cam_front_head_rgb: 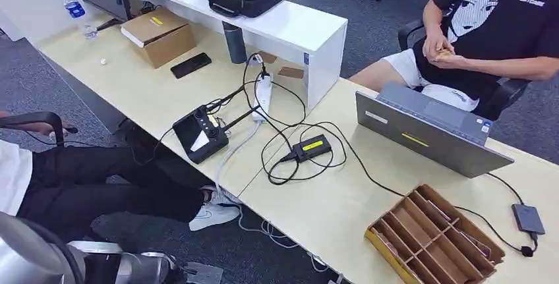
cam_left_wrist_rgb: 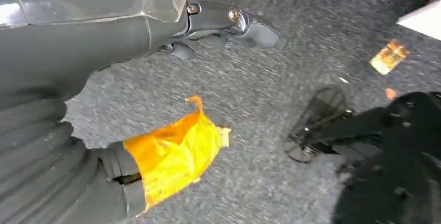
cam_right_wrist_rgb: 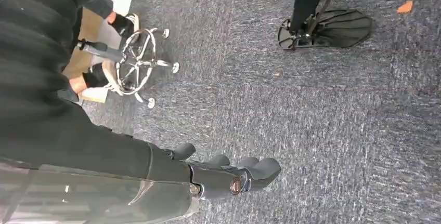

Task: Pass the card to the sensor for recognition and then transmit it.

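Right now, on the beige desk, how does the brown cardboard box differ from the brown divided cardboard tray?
The brown cardboard box is closed, while the brown divided cardboard tray is open on top, split into compartments. The box lies at the desk's far left end, near a black phone; the tray sits at the near right, before the grey laptop. Both are cardboard and rest flat.

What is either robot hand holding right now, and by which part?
Nothing. The left robot hand hangs empty over the carpet, with yellow tape wrapped on its thumb. The right robot hand is empty too.
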Available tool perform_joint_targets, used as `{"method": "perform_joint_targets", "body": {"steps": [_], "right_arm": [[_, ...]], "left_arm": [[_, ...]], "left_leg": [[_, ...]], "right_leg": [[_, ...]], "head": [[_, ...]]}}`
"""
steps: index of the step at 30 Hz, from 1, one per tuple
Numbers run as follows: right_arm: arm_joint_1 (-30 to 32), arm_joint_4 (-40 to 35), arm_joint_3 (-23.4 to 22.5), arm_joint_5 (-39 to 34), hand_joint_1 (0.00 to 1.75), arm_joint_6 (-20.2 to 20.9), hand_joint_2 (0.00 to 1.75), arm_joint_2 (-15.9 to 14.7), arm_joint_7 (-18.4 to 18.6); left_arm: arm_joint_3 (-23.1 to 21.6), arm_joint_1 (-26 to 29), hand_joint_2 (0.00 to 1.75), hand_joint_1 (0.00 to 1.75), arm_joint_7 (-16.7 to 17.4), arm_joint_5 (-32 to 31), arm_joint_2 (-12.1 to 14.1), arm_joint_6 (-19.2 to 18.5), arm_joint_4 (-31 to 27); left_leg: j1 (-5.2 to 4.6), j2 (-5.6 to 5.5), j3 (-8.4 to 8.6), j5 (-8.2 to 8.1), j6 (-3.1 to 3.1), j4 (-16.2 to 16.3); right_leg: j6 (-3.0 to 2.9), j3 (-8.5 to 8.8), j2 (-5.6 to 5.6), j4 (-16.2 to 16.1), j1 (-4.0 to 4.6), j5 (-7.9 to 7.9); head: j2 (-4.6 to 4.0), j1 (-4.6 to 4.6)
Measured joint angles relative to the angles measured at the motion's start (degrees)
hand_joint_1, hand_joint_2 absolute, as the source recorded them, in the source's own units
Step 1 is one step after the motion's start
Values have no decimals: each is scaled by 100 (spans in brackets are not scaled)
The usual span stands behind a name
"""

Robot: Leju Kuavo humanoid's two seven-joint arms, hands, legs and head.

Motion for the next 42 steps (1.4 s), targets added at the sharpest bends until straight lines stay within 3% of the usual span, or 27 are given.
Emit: {"method": "perform_joint_targets", "body": {"steps": [3, 8, 11, 16, 20, 22, 25, 32, 37, 42], "right_arm": [[-16, 0, 0, 40, 0, 20, 175, -2, 37], [-137, -2, 0, 216, 0, 101, 175, -2, 214], [-224, -2, 4, 306, 0, 127, 175, 0, 282], [-300, -2, 9, 308, 0, 133, 175, 2, 315], [-341, -2, 11, 350, 0, 127, 175, 13, 404], [-365, -2, 11, 380, 0, 120, 175, 24, 413], [-376, -2, 11, 389, 0, 112, 175, 35, 413], [-358, -2, 11, 330, 0, 87, 175, 37, 376], [-329, -2, 11, 299, 0, 87, 175, 37, 339], [-325, -2, 11, 304, 0, 87, 175, 37, 326]], "left_arm": [[-151, -52, 175, 0, -15, -443, 44, 140, -2], [-1035, -364, 175, 0, -39, -2145, 381, 708, -123], [-1528, -573, 175, 0, 107, -2765, 558, 651, -197], [-1987, -774, 175, 0, 278, -3010, 684, 559, -295], [-2385, -1064, 175, 0, 805, -4281, 693, 325, -348], [-2568, -1252, 175, 0, 892, -4884, 689, 201, -374], [-2703, -1458, 175, 0, 938, -5181, 686, 168, -424], [-2839, -1754, 175, 0, 953, -6925, 848, 1028, -704], [-2903, -1849, 175, 0, 905, -7128, 1078, 1228, -896], [-2927, -1857, 175, 0, 898, -7130, 1145, 1255, -990]], "left_leg": [[2, -1, -1, 1, -1, 0], [2, 0, 3, 5, -7, 0], [1, -1, 3, 7, -7, 0], [1, -1, 4, 7, -7, 0], [1, -6, 3, 7, -7, 1], [1, -8, 4, 7, -7, 1], [1, -6, 6, 7, -7, 1], [1, -4, 7, 8, -7, 1], [1, 1, 9, 7, -7, 1], [1, 2, 9, 7, -7, 1]], "right_leg": [[0, -1, 0, 1, 2, 0], [-4, 0, 1, 4, 2, 3], [-5, 3, -1, 5, 2, 4], [-5, 5, -1, 4, 1, 4], [-5, 3, -5, 3, 1, 4], [-5, 5, -7, 4, 1, 4], [-6, 7, -4, 5, 1, 5], [-6, 6, -1, 6, 2, 5], [-6, 4, 5, 6, 2, 5], [-6, 4, 5, 5, 2, 4]], "head": [[0, 2], [0, -2], [0, 2], [0, 2], [0, 0], [0, 0], [0, 0], [0, 2], [0, 2], [0, 0]]}}
